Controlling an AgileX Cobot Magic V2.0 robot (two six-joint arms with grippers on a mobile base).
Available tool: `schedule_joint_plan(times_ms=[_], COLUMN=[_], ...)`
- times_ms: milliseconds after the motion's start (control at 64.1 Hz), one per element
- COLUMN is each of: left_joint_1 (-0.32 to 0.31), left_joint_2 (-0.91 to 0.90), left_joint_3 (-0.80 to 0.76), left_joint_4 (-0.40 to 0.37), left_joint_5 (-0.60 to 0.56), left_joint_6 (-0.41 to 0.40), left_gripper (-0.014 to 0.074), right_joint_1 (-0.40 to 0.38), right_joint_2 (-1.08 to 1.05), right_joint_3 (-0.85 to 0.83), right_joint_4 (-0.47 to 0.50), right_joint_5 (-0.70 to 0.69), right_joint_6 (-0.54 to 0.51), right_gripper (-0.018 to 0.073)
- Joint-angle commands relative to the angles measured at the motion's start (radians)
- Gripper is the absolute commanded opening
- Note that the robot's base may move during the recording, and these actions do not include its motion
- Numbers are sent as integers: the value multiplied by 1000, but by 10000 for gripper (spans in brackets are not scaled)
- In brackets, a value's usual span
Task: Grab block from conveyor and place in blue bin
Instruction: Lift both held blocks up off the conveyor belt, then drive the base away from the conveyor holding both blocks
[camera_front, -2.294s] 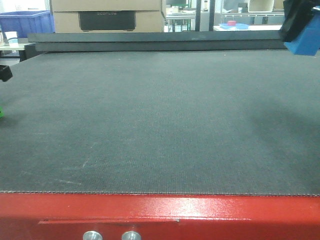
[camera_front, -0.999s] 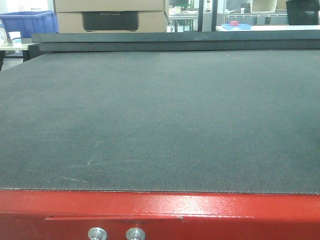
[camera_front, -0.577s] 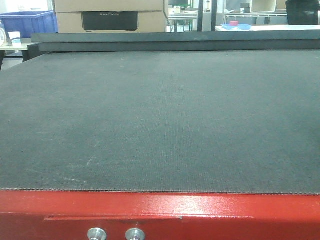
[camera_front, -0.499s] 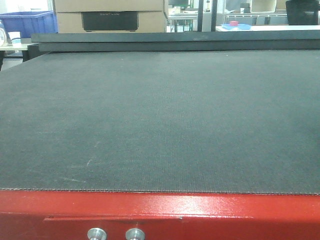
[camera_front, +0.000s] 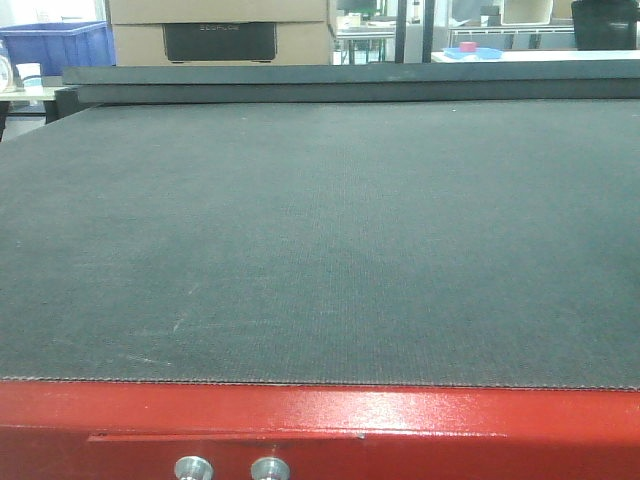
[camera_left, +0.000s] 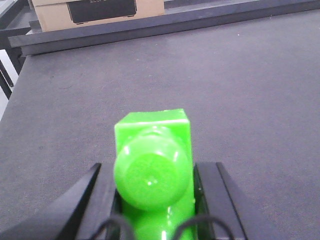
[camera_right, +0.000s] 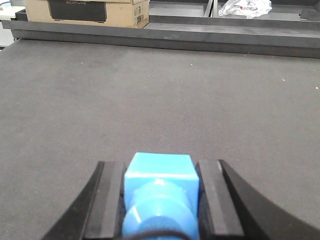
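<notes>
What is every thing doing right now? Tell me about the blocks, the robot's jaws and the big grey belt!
Left jaws: shut on the green block.
Green block: held above the belt, not lying on it.
Right jaws: shut on the blue block.
Blue block: held above the belt.
Conveyor: no loose block seen on it; cannot tell if it is running.
Blue crate: upright far behind, inside hidden.
</notes>
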Motion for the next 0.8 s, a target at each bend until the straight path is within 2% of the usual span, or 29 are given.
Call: schedule_joint_plan(times_ms=[0,780], left_joint_1=[-6,-6], left_joint_2=[-6,-6], left_joint_3=[1,1], left_joint_4=[-4,-4], left_joint_5=[-21,-21], left_joint_6=[-9,-9], left_gripper=[-111,-111], right_joint_1=[1,1], right_joint_2=[-4,-4], right_joint_3=[-7,-7], right_joint_4=[-14,-14], right_joint_5=[-12,-12], right_joint_6=[-7,-7], right_gripper=[-162,-162])
